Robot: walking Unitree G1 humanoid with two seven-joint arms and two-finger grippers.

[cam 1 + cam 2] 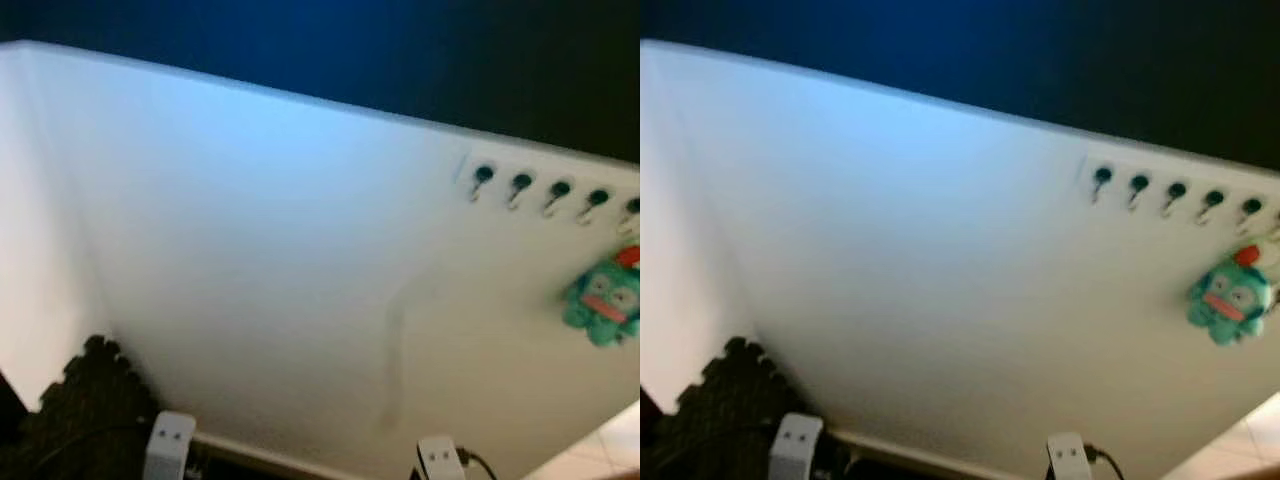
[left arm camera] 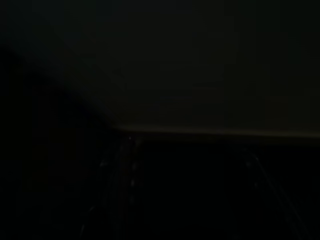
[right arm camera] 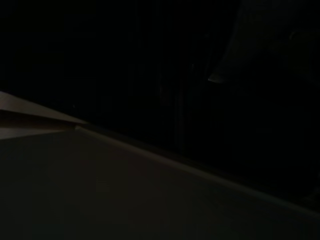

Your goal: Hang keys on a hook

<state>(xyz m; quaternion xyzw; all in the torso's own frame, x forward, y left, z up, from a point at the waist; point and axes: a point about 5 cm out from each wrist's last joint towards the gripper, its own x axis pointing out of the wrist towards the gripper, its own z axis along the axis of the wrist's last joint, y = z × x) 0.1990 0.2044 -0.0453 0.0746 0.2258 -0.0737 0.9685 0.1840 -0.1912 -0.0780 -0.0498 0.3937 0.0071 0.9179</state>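
With the teal plush keychain (image 1: 1228,300) already hanging below the rightmost of the hooks (image 1: 1175,194) on the white wall (image 1: 940,260), you can't tell either gripper's state, so confirm the hold before stepping away.

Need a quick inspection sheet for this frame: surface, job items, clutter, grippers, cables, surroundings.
Surface: white wall panel, bare and tilted in the head views.
Job's things: row of at least six hooks at upper right; teal plush keychain hangs below the rightmost hooks, which one cannot be told. Keys themselves too blurred to confirm.
Clutter: nothing seen.
Grippers: wrist views too dark to show fingers.
Cables: dark cable by the right white block.
Surroundings: dark foam mat at lower left, second white block, tiled floor.
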